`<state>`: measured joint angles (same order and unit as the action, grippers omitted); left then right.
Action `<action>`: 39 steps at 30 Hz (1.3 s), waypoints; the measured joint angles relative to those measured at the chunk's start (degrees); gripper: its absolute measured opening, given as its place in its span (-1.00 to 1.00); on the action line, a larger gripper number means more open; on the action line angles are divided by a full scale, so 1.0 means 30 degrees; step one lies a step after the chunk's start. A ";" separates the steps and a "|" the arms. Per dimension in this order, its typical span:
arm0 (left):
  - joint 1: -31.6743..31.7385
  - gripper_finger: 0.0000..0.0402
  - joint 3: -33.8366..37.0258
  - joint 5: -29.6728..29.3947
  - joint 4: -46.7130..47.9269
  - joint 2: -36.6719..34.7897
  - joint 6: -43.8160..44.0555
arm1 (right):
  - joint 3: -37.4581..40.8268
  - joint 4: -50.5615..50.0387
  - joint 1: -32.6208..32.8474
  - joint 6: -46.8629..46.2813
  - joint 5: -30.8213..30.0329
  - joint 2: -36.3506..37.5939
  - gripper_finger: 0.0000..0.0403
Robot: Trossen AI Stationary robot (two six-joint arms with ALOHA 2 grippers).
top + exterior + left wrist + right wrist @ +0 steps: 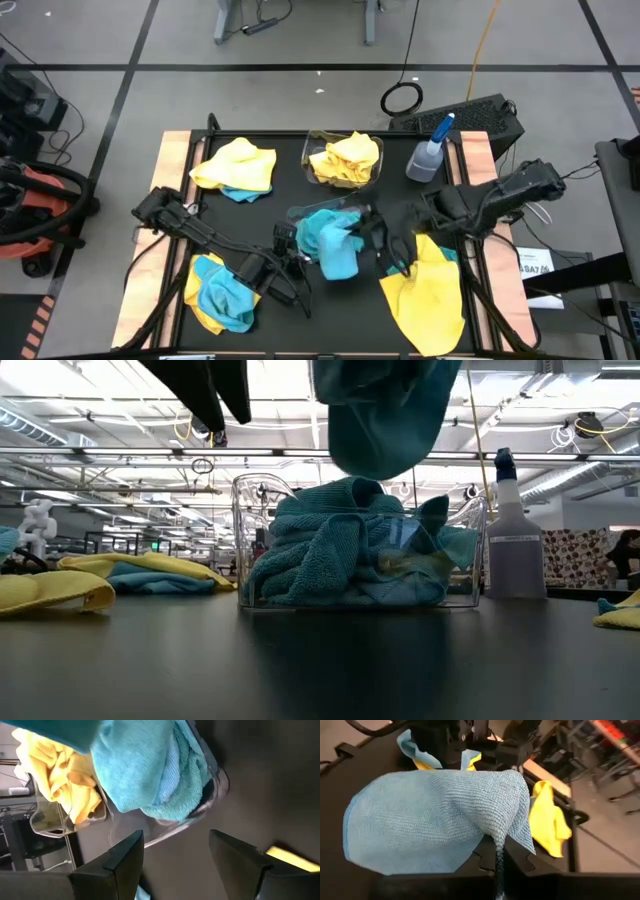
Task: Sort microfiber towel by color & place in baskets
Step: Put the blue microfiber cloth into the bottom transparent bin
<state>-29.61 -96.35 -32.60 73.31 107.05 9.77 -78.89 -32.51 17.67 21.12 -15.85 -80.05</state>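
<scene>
While our right pincer (497, 857), clamped on a blue towel (435, 820), hangs it over the clear basket (250, 540) for dropping, our left pincer (175, 855) waits apart.

The high view looks straight down on the whole table (290, 340); the low view sits at tabletop height, close to the turquoise-filled basket (360, 550), facing the room at twelve o'clock. Each wrist view looks close past its own fingers, the left sharing that basket (165, 827)
</scene>
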 joint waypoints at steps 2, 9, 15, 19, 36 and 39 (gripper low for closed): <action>0.0000 0.15 0.1120 -0.0227 -0.1018 -0.0730 0.0035 | 0.0000 0.0054 -0.0932 -0.0005 0.1290 0.0000 -1.00; 0.0000 0.15 0.4611 -0.0524 -0.4597 -0.3309 0.0120 | 0.0000 0.0569 -0.3347 -0.0185 0.4241 -0.0399 -1.00; 0.0000 0.15 0.6994 -0.0676 -0.6790 -0.4776 0.0131 | 0.0000 0.1993 -0.4553 -0.0442 0.8211 -0.1571 -1.00; 0.0000 0.15 0.8089 -0.0720 -0.7505 -0.5028 0.0148 | 0.0005 0.2924 -0.5082 -0.0453 0.9258 -0.2777 -1.00; -0.0022 0.15 0.9128 -0.0683 -0.7885 -0.5042 0.0649 | 0.0005 0.3324 -0.7264 0.0173 0.9413 -0.8203 -1.00; -0.0022 0.15 0.9128 -0.0683 -0.8011 -0.5042 0.0652 | 0.0007 0.3291 -0.7244 0.0205 0.9471 -0.9314 -1.00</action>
<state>-29.67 -68.97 -34.65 49.28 91.92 11.73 -78.87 -22.64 -4.06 21.74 12.56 -107.99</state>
